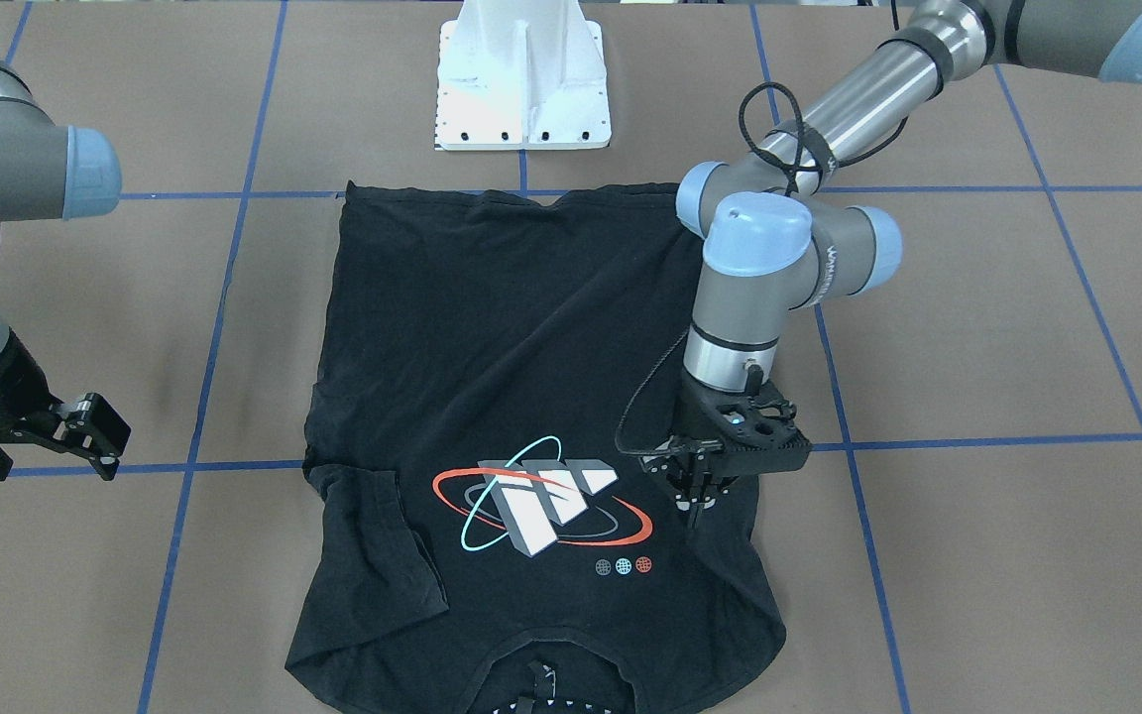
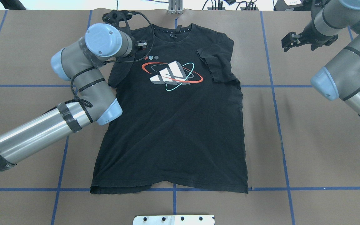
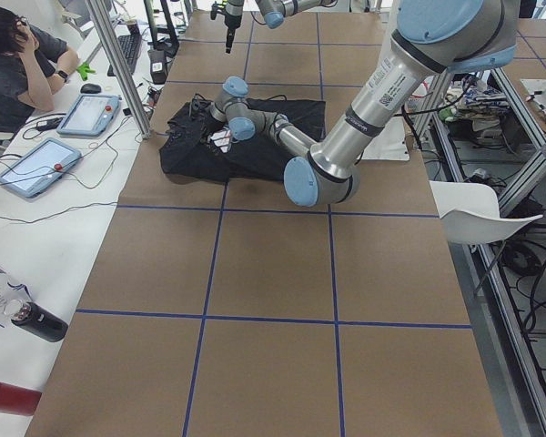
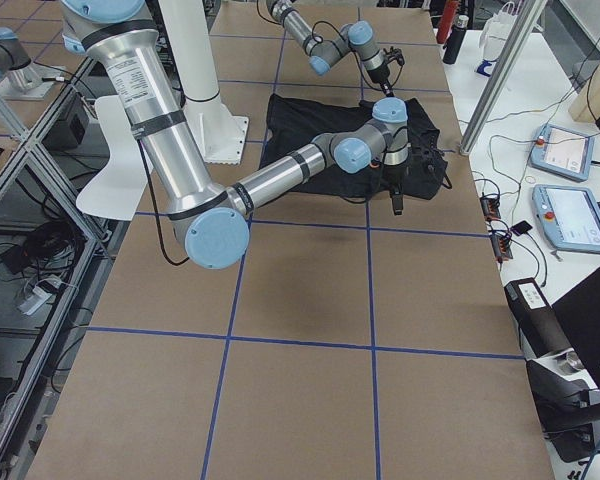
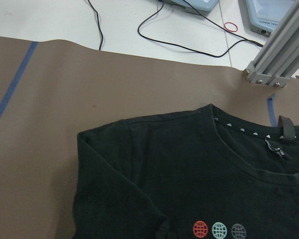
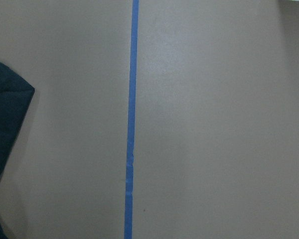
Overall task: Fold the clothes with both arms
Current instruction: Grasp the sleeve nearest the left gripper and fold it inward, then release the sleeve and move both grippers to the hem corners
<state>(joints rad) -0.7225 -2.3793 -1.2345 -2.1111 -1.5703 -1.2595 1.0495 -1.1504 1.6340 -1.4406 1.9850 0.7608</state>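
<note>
The black T-shirt lies flat on the brown table, print up, collar at the far edge from the robot. Its sleeve on the robot's right is folded in over the body. My left gripper points down at the shirt beside the print, near the other sleeve. Its fingers look shut, and I cannot tell whether they pinch cloth. The left wrist view shows the collar and a folded-in sleeve, with no fingers in view. My right gripper is open and empty, off the shirt over bare table.
The white pedestal base stands at the robot's side of the table, just beyond the shirt's hem. Blue tape lines cross the table. An aluminium post stands by the collar. A seated operator and tablets are beyond the far edge.
</note>
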